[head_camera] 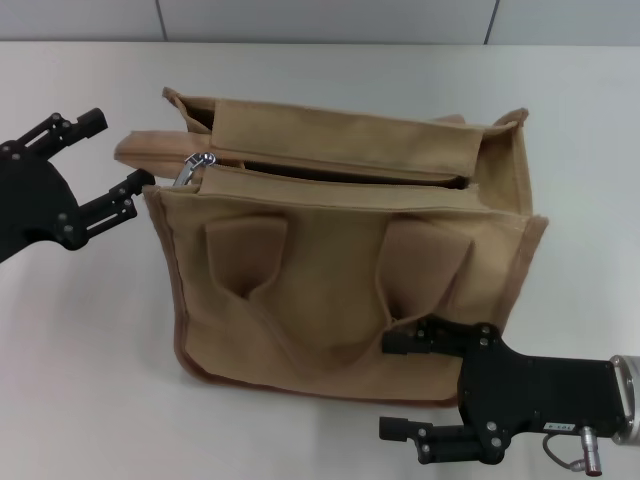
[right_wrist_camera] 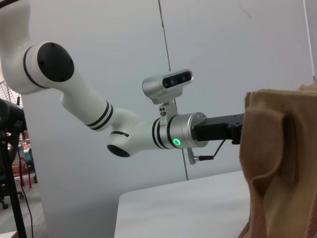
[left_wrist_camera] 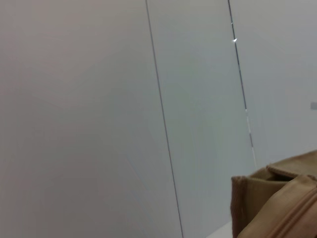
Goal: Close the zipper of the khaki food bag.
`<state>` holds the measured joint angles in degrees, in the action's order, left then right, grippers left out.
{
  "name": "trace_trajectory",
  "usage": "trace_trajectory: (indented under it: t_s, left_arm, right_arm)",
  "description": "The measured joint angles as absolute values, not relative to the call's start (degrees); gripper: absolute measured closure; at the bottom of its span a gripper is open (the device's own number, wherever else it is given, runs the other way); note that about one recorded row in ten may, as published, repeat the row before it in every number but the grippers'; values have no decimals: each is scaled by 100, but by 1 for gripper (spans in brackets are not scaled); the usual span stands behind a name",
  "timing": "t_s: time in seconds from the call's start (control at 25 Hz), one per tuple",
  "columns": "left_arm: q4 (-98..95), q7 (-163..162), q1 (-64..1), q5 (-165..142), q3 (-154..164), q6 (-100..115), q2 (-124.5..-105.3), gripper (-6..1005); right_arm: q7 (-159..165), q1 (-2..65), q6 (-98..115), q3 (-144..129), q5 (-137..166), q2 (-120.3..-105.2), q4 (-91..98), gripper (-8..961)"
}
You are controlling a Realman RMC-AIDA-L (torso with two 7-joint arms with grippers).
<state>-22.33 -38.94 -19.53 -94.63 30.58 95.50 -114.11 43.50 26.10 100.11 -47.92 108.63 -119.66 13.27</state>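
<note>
Left hand gapes beside boxy canvas khaki food bag.

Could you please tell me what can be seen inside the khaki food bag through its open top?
Through the unzipped top of the khaki food bag only a dark narrow gap shows; any contents are hidden by the fabric flaps. The zipper's slider sits at the end nearest the left tool.

Upright khaki food bag, zipper open (slider leftward).
</note>
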Motion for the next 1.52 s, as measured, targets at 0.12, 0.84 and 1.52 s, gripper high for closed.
trace_trajectory:
  t_s: [0.12,0.84,1.52]
  left_arm:
    - [-2233,-3856,-1950,-9506,3110,9620,-11415,233]
    - [-2221,-3527,-1904,-9524,3235,9824,-11422,285]
    - [-2228,-3475,-1863,-9477,2967,10258,-11493,983]
  right_arm:
    - [4365,2610,10014,-4775,10863,-11968,1327,170]
    - [4470,2646,10052,-4767,10863,-11971,1327,170]
    - [5044,2725,11643,-4258,10864,-11934,1261,171]
